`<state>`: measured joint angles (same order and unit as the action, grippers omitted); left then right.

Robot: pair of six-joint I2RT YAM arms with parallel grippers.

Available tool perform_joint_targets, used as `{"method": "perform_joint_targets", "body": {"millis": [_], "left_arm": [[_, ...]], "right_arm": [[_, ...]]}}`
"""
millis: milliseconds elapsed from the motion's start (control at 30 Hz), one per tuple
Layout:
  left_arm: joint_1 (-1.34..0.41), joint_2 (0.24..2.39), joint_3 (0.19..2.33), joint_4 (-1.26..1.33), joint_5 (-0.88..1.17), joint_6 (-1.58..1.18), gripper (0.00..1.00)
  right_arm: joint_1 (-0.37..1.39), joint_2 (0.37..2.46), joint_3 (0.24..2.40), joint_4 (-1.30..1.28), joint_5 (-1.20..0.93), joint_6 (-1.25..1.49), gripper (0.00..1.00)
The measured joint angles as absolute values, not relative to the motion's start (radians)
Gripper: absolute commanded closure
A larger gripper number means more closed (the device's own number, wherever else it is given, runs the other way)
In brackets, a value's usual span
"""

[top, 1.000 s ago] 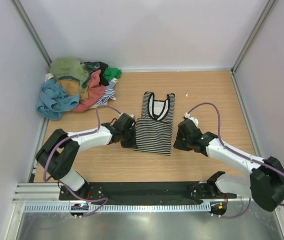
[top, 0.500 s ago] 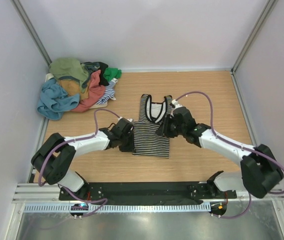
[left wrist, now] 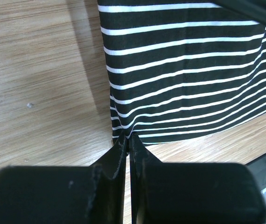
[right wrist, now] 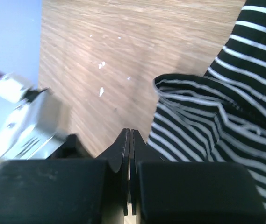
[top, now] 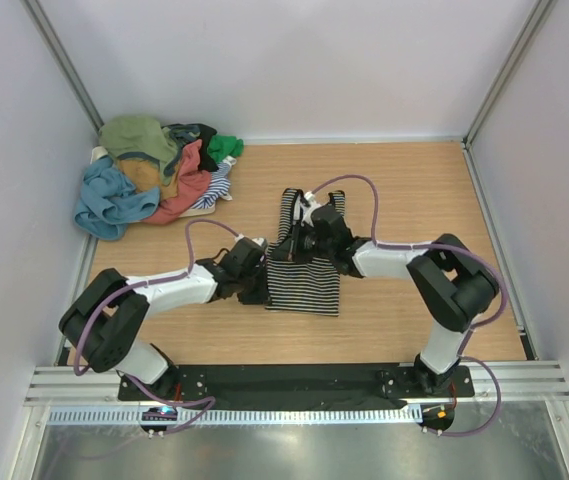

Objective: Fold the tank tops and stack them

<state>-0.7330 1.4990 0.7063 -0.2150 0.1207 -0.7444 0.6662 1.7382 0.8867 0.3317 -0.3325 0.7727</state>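
While pinching the near-left hem corner of the striped tank top (left wrist: 184, 70) with the left gripper (left wrist: 125, 138), holds the right gripper (right wrist: 128, 133) closed beside a bunched fold.

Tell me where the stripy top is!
In the top view the stripy top lies in the middle, left gripper at its near-left corner, right gripper over its far part, clothes pile back left.
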Motion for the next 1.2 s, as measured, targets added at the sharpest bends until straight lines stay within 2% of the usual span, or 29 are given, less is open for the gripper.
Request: {"method": "perform_joint_targets", "body": {"millis": [200,400,700,867,1067,1200], "left_arm": [[-0.734,1.494,0.696,-0.204,0.121,-0.745,0.99],[-0.743,1.487,0.683,-0.180,0.117,-0.749,0.99],[-0.763,1.479,0.668,-0.164,0.116,-0.760,0.98],[-0.775,1.470,0.657,-0.161,0.109,-0.777,0.96],[-0.801,1.466,0.656,-0.161,0.091,-0.795,0.94],[-0.822,1.465,0.655,-0.161,0.078,-0.810,0.94]], "right_arm": [[0.648,1.904,0.905,0.442,-0.358,0.794,0.99],[0.556,2.008,0.929,0.522,-0.422,0.826,0.98],[0.516,2.016,1.059,0.434,-0.403,0.770,0.78],[0.516,1.897,1.058,0.294,-0.350,0.709,0.62],[0.517,1.626,1.025,0.147,-0.247,0.647,0.59],[0.517,1.463,0.931,0.085,-0.179,0.625,0.61]]}}
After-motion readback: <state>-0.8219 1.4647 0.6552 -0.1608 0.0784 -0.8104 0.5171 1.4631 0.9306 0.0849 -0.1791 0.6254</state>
